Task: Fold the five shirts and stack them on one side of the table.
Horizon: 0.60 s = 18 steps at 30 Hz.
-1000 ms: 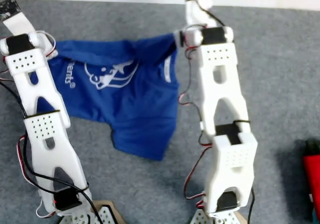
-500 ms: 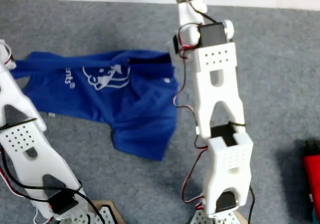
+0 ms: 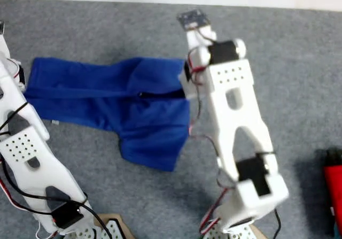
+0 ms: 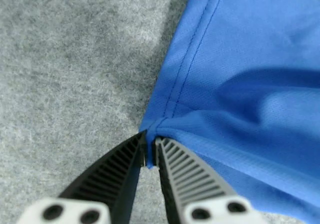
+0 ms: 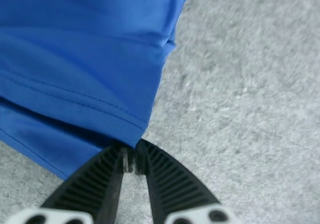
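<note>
L fingers [image 4: 120, 170], R fingers [image 5: 99, 178] pinch shirt [image 3: 144, 118] ends.

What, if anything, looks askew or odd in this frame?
The blue fabric shirt lies unevenly folded on the grey felt-like table: one flap juts out past the fold. The left pincer and right pincer each pinch a corner. Nothing looks damaged.

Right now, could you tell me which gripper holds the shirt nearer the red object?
The right gripper, pinching the blue shirt; the left gripper pinches its far corner.
</note>
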Available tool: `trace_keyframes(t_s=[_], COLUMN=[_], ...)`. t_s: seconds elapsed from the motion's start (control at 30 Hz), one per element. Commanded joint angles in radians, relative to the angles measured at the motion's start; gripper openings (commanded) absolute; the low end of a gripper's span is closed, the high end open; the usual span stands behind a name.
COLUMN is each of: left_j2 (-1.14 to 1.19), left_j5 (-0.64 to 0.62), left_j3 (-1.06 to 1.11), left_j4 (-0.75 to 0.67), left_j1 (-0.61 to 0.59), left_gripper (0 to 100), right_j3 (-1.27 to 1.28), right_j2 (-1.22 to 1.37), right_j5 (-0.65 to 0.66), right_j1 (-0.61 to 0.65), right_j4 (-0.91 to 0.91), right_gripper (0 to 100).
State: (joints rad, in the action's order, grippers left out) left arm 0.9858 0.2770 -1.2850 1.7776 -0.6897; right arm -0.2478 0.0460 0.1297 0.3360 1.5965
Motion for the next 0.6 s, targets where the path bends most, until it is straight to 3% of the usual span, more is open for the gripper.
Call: trace_keyframes(t_s=[0.0,0.27,0.43,0.57], left_j2=[-0.082,-0.073,-0.084,-0.082], left_j5=[0.034,0.055,0.158,0.160], left_j3=[-0.004,0.013,0.131,0.165], left_j4=[0.005,0.005,0.005,0.005], left_j1=[-0.007,-0.022,-0.019,-0.019], left_gripper=[0,0,0,0], right_j3=[0.334,0.941,1.087,1.173], right_j2=[-0.229,-0.616,-0.717,-0.756], right_j5=[0.014,0.006,0.005,0.005], right_j1=[0.047,0.205,0.240,0.269], right_j4=[-0.165,-0.481,-0.503,-0.549], right_gripper=[0.6,0.6,0.6,0.6])
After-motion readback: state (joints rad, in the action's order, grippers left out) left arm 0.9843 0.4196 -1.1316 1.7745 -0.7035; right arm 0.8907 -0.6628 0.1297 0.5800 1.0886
